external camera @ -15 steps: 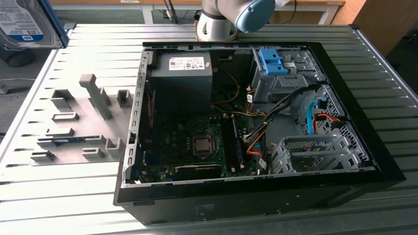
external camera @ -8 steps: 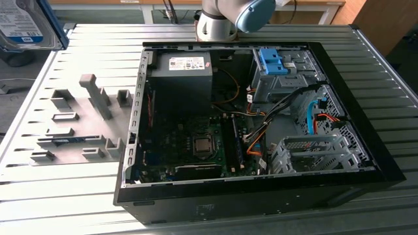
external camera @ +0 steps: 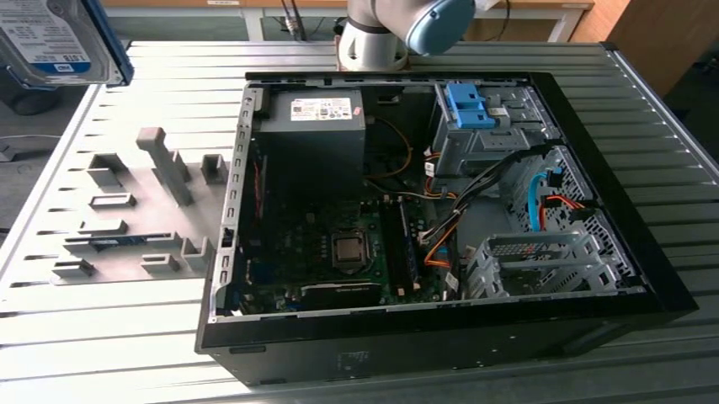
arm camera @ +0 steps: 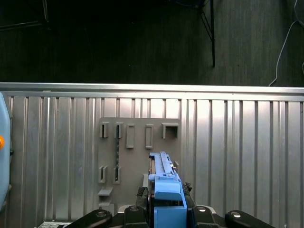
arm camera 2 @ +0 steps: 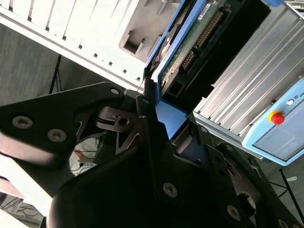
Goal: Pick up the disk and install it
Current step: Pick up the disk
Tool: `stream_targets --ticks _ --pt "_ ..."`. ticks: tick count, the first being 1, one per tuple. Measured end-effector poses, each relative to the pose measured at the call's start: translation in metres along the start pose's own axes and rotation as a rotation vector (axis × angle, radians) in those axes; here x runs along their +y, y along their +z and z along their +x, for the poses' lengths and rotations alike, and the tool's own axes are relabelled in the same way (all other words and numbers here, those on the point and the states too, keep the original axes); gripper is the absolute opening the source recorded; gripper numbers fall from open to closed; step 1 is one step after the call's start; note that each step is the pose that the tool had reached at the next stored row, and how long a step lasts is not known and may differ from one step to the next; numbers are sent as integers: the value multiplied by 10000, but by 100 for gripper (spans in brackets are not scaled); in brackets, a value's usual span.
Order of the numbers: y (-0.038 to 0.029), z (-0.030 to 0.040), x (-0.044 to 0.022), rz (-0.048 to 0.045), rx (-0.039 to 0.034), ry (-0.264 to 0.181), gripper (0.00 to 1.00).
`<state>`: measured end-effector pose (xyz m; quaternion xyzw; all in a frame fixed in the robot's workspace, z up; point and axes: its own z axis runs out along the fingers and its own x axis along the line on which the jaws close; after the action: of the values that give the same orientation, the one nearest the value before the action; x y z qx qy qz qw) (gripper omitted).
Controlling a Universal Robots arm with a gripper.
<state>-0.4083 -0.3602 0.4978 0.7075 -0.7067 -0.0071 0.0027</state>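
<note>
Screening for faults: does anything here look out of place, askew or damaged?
Nothing stands out. The disk sits clamped in the end effector, raised off the table; the grey fixture lies flat, and the open computer case has its cables inside.

Bright and even over the ribbed counter [external camera: 113,328] — glints pale off the slats. Deep shadow inside the open case [external camera: 393,358]; dim on the floor [arm camera: 118,42] in the first wrist view.
</note>
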Motion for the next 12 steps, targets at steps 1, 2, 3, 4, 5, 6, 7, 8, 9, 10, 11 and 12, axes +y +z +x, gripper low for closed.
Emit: stream_targets --ticks 1,2,3,4,5,6,7,8,9,10,11,12 --pt "0 0 -26 0 0 0 37" --pt "-1 0 -53 0 0 0 37" --pt "-1 0 -79 -1 1 0 37" --pt "-2 0 -103 -1 0 0 37" --pt "-2 0 -127 0 0 0 37" --pt "-2 0 -152 -1 0 -1 37" --pt "-2 0 -177 0 0 0 37" --pt "-3 0 -202 0 0 0 37" --pt "-3 0 -227 0 0 0 37" --pt "-3 0 -254 0 0 0 37" --pt "-4 0 -279 -1 1 0 37" --pt "-5 0 -304 -1 1 0 37"
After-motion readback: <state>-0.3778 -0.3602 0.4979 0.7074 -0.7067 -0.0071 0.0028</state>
